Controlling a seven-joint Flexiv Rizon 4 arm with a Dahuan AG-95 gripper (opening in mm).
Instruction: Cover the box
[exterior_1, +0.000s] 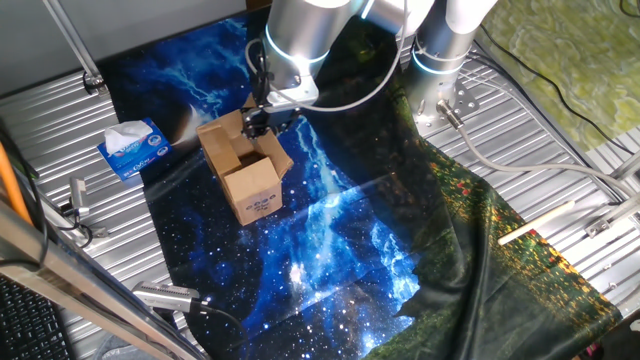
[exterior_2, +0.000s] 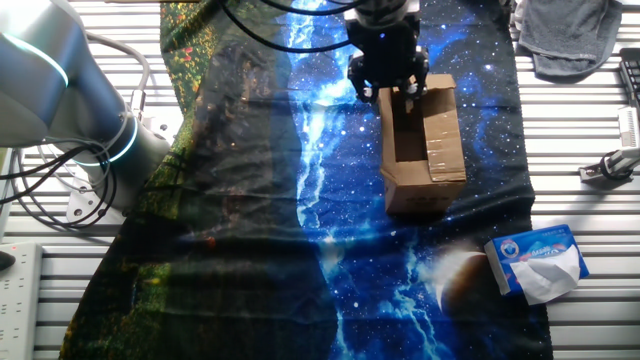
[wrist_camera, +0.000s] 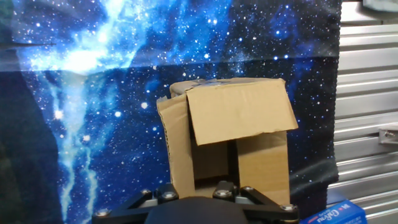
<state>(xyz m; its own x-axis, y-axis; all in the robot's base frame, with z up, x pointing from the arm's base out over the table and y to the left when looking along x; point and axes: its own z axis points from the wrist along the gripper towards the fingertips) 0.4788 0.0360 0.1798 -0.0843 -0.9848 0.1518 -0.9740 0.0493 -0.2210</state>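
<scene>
The gripper (exterior_1: 257, 119) hangs at the box (exterior_1: 248, 170) rim — whether it pinches a flap, I cannot tell; tissue box (exterior_1: 133, 148) at nine o'clock.

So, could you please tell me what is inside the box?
The box looks empty: only bare cardboard walls show. The floor is shadowed, partly hidden by the hand and flaps.

Ribbed metal desk (exterior_1: 560, 130) carrying a starry blue cloth (exterior_1: 330, 250), the box (exterior_1: 245, 165) sitting on the cloth, a tissue box (exterior_1: 133, 148) lying beside the cloth's edge
</scene>
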